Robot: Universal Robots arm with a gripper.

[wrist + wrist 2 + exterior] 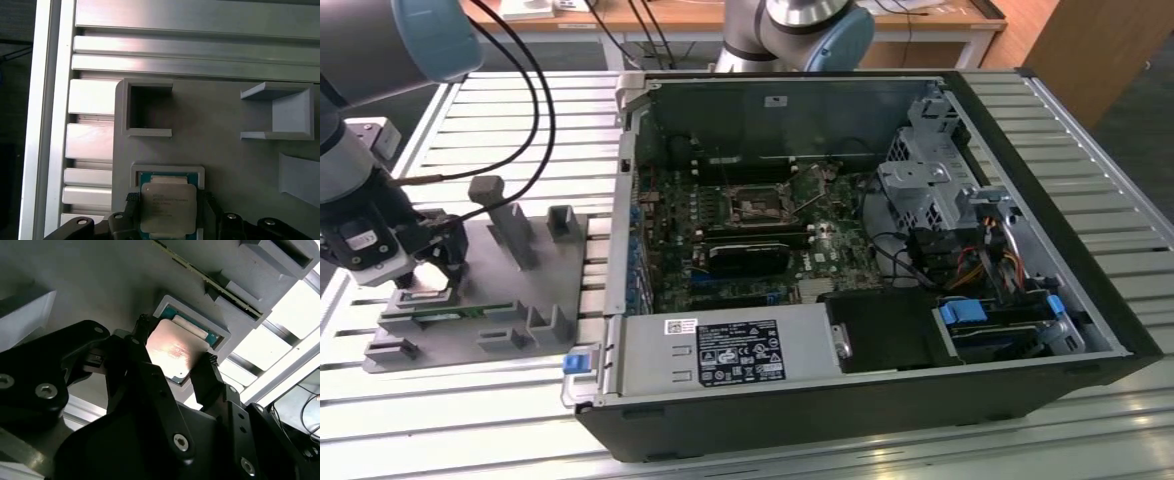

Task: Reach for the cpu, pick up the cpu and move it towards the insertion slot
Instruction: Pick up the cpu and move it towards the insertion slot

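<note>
The cpu (167, 212), a silver square with a teal border, lies at the square recess of the grey fixture (225, 160). My gripper (169, 200) has one black finger beside each of its two opposite edges, still open around it. In the second wrist view, the cpu (172, 352) shines between the fingertips (142, 327) of the gripper (176, 344), and its near corner overlaps the recess rim. In the exterior view, the gripper (430, 280) stands over the fixture (520, 290) at the exterior view's left. The insertion slot (754, 207) sits on the green board inside the open computer case.
The open black computer case (1067, 330) takes up the exterior view's right, with a black block (747, 255) below the slot. A thin green memory stick (447, 315) lies in the fixture beside the gripper. Grey posts (507, 225) rise from the fixture. A second arm (794, 30) stands behind the case.
</note>
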